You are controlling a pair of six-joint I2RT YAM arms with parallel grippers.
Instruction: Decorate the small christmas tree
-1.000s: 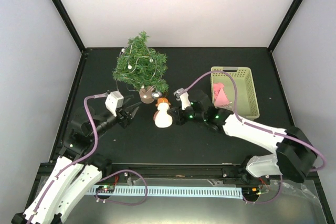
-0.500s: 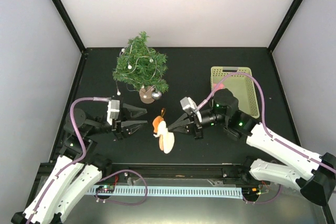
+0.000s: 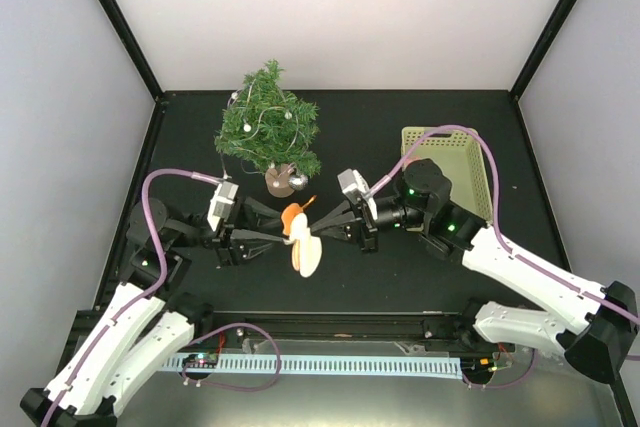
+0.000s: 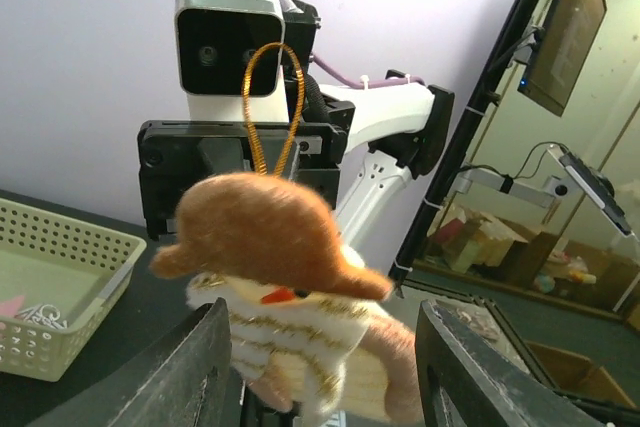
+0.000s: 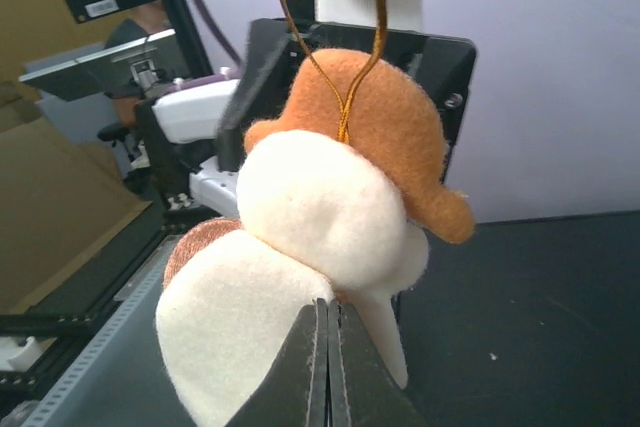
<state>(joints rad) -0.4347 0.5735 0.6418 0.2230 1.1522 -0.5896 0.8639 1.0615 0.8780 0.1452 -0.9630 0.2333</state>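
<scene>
My right end effector (image 3: 319,228) is pinched tight on a white felt snowman ornament with an orange-brown hat (image 3: 301,244), held off the black bench (image 3: 400,282). My left end effector (image 3: 287,232) stands half-wide, its fingers flanking the snowman. The small bushy dark-green christmas tree (image 3: 268,127) stands at 11 o'clock from it.

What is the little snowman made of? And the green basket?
The snowman looks like soft felt or wool: its brown hat and white body are fuzzy and matte. Its hanging loop seems to be shiny gold cord. The basket looks like hard pale green plastic, smooth, with rows of small holes.
</scene>
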